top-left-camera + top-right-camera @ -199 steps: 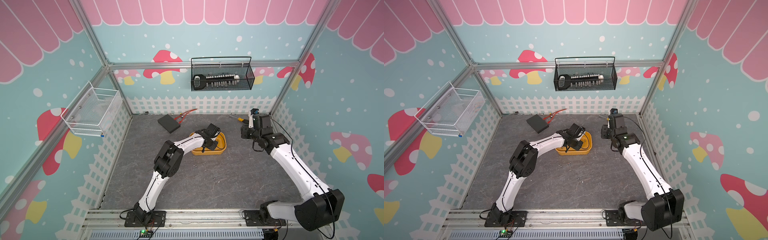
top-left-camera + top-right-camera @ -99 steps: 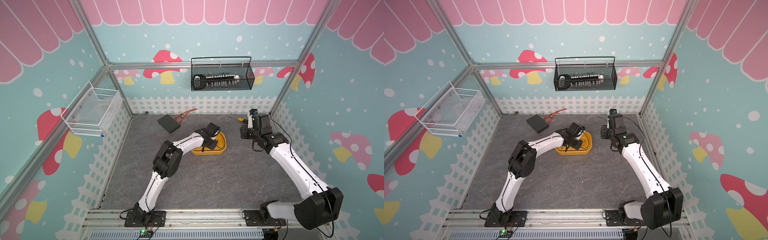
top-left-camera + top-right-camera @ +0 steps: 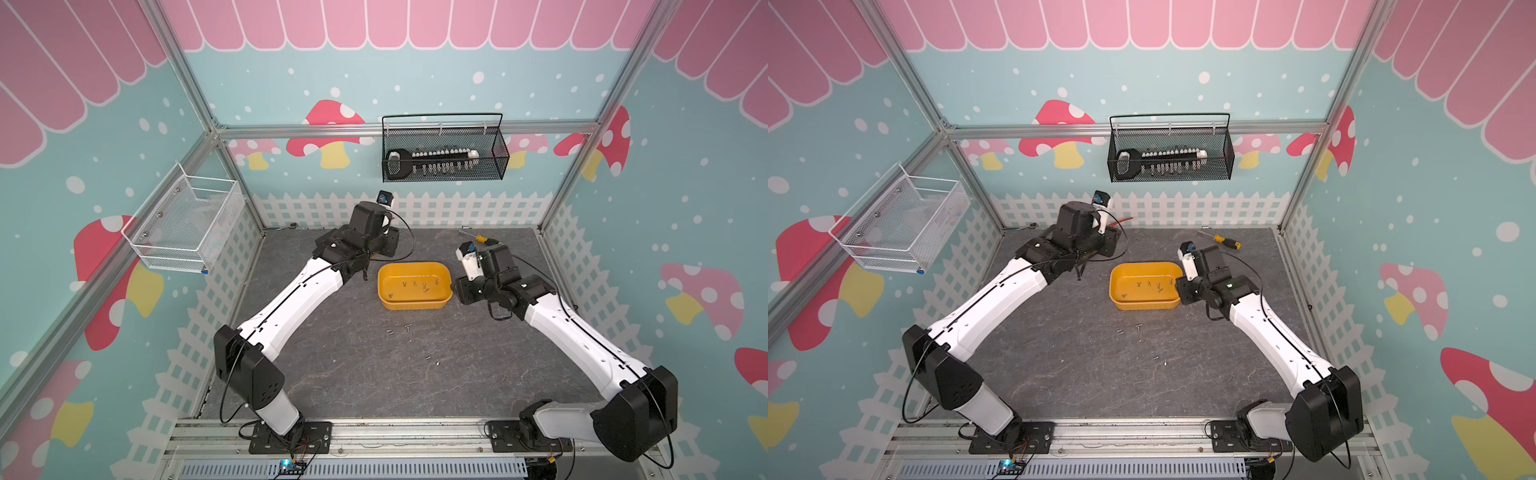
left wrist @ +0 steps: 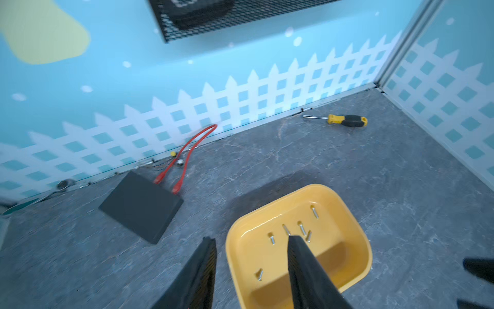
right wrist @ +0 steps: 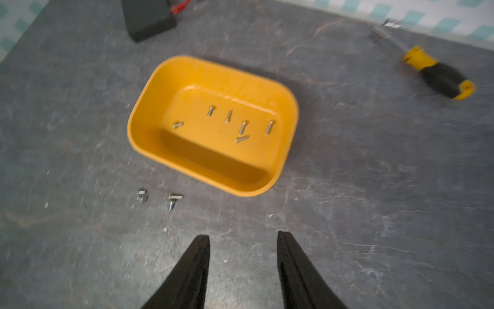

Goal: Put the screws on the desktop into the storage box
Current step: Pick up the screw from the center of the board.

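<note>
My left gripper (image 4: 251,239) hangs over the desktop (image 4: 294,149), jaws parted, nothing between them. Just ahead of those jaws and slightly to their right sits the storage box (image 4: 355,230), between my two grippers, with six screws (image 5: 243,127) lying on its floor. My right gripper (image 5: 243,235) hangs by the box's far end, jaws apart and empty. Ahead-left of them, a few loose screws (image 5: 173,200) lie on the desktop beside the box.

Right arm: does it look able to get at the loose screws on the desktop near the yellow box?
Probably yes. The right gripper is open and empty above bare desktop, and the loose screws lie clear of the storage box, with nothing between.
</note>
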`<state>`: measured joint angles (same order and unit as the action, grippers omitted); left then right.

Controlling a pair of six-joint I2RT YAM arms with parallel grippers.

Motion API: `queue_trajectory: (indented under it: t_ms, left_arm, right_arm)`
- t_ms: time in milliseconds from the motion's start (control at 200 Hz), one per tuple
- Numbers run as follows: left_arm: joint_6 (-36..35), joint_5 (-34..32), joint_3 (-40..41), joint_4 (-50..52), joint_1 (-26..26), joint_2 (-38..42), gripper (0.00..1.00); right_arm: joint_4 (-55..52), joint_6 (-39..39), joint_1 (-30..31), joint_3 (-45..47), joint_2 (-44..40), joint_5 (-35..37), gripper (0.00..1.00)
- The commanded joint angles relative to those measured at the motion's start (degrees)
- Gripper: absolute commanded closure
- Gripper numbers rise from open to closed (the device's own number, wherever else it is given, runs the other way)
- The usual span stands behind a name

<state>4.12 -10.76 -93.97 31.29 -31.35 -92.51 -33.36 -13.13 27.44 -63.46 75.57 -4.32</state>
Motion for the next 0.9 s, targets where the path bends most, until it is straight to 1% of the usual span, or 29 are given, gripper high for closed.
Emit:
queue_trajectory:
  t_ms: [0,115,160,180,325,520,685,695,710,896]
  left_arm:
    - [1.2,-1.09,5.44,1.86,2.05,1.92,0.52]
    - [2.78,2.13,10.08,1.11,5.2,5.85,0.52]
    - [3.16,2.33,11.72,0.52,6.05,7.03,0.52]
    - [3.21,3.95,12.3,0.37,6.33,7.51,0.52]
    - [3.42,5.23,15.12,-0.56,6.99,8.53,0.52]
    - [3.47,6.12,16.41,-1.57,7.18,8.27,0.52]
    - [3.67,6.55,17.59,-2.15,7.11,8.22,0.52]
    - [3.72,6.59,17.66,-2.14,8.22,8.22,0.52]
    - [3.78,6.63,17.73,-2.22,8.54,8.22,0.52]
    - [4.01,6.89,18.61,-2.72,8.84,8.22,0.52]
  right_arm:
    - [-3.52,-0.35,3.82,4.08,-1.23,-3.16,0.53]
    - [-4.3,-3.68,5.86,8.94,-3.75,-5.75,0.55]
    - [-4.91,-4.78,6.37,10.44,-4.71,-6.21,0.56]
    - [-5.18,-5.3,6.68,11.11,-4.95,-6.47,0.56]
    - [-5.92,-8.65,10.35,15.49,-5.96,-8.99,0.57]
    - [-5.93,-10.82,14.39,18.53,-4.67,-9.38,0.58]
    - [-5.92,-11.91,16.3,18.73,-2.03,-7.21,0.59]
    - [-5.92,-11.99,16.41,18.62,-1.9,-7.09,0.6]
    - [-5.92,-12.07,16.48,18.61,-1.61,-6.86,0.6]
    - [-6.57,-13.5,17.72,17.5,2.61,-2.88,0.62]
